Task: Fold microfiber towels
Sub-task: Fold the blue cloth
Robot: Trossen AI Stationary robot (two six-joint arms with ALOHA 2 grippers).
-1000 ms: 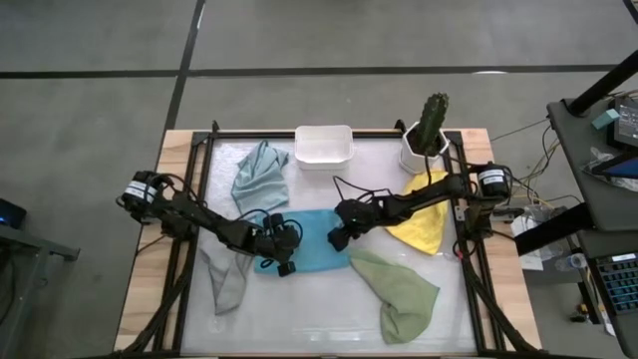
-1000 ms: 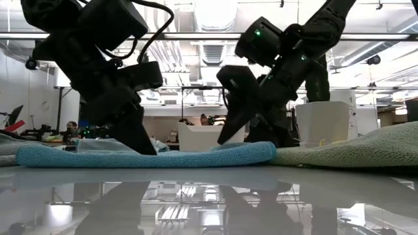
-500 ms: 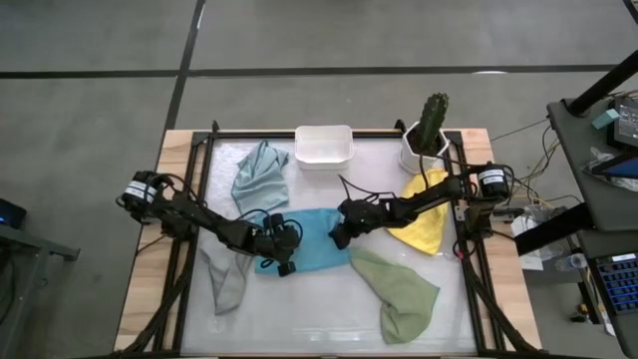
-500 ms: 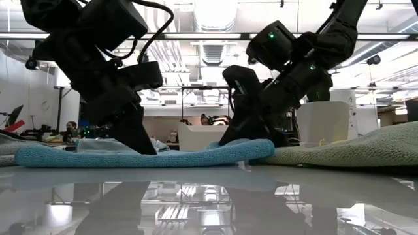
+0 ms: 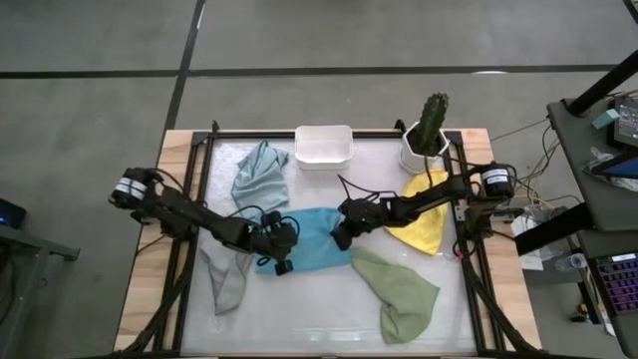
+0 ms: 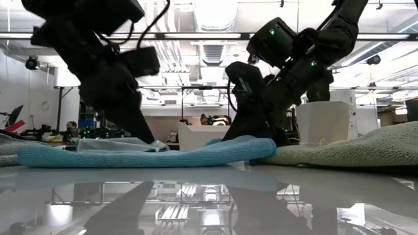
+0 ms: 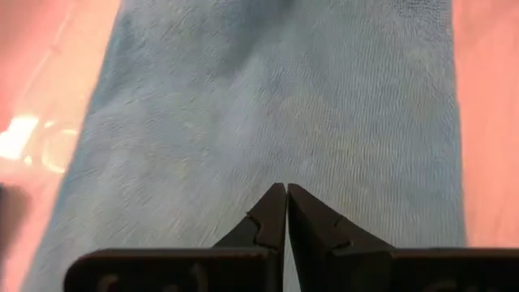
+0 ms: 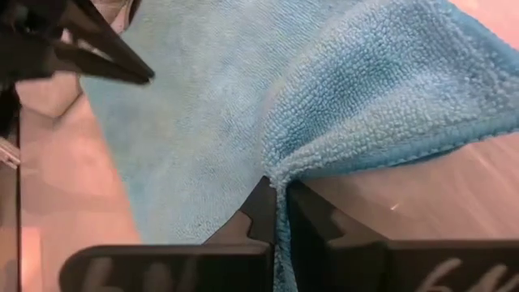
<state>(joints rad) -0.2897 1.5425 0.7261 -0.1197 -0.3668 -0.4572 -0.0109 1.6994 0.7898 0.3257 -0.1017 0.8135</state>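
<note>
Bright blue towel (image 5: 311,239) mid-surface, below white tub (image 5: 324,146). Right tool (image 8: 277,212) clamped on its right edge; left tool (image 7: 285,212) shut just above its left part. Thin pinch could slip when lifted, spoiling the fold

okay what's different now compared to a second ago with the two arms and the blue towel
The right gripper shut on the bright blue towel, pinching its right edge. The left gripper stayed shut but lifted off the towel's left side. The other towels did not move.
</note>
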